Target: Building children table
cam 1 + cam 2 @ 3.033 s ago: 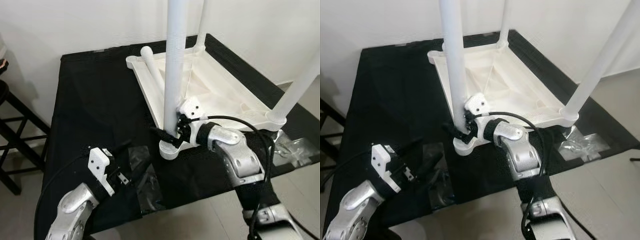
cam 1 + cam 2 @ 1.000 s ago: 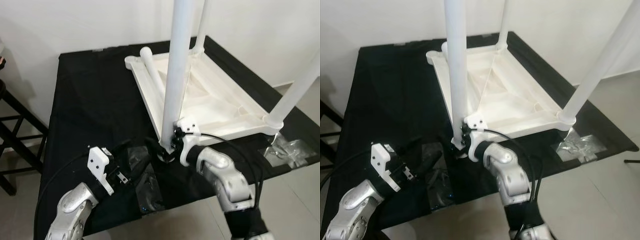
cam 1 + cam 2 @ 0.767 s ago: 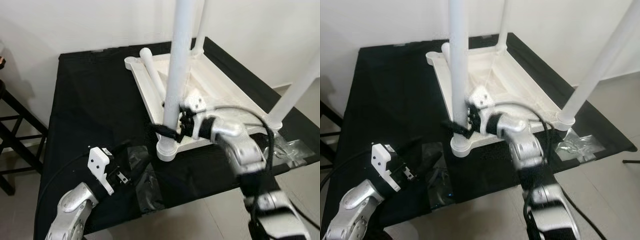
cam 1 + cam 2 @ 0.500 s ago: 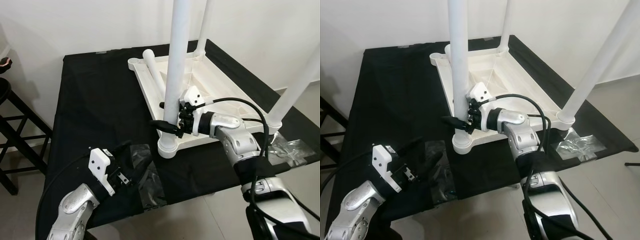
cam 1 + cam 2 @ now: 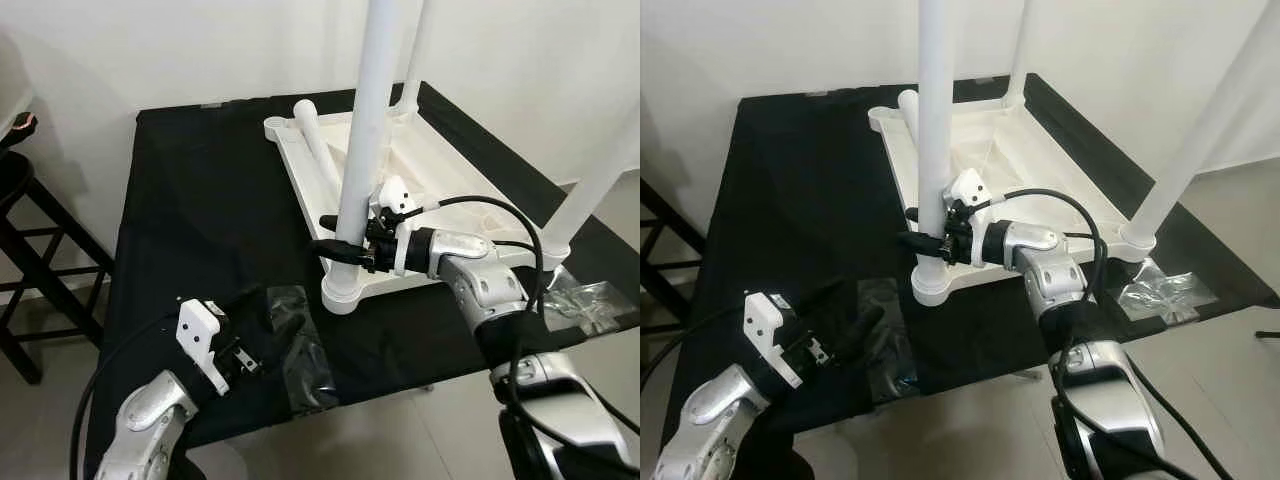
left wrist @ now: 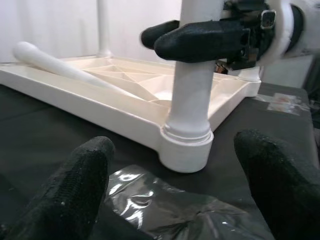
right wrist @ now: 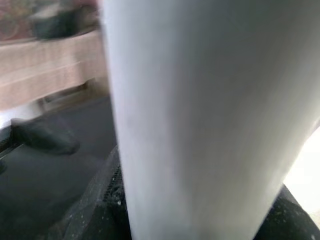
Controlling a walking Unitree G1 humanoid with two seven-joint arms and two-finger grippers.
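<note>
Item: near leg (image 5: 362, 150). R gripper (image 5: 338, 245) clamped low on it (L gripper (image 6: 175, 170) open, idle); twist squarely into tabletop (image 5: 450, 190) socket.

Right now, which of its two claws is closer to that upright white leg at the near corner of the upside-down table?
The right. The right gripper is clamped around the near leg just above its socket; the left gripper hovers open over the black cloth, short of that corner.
</note>
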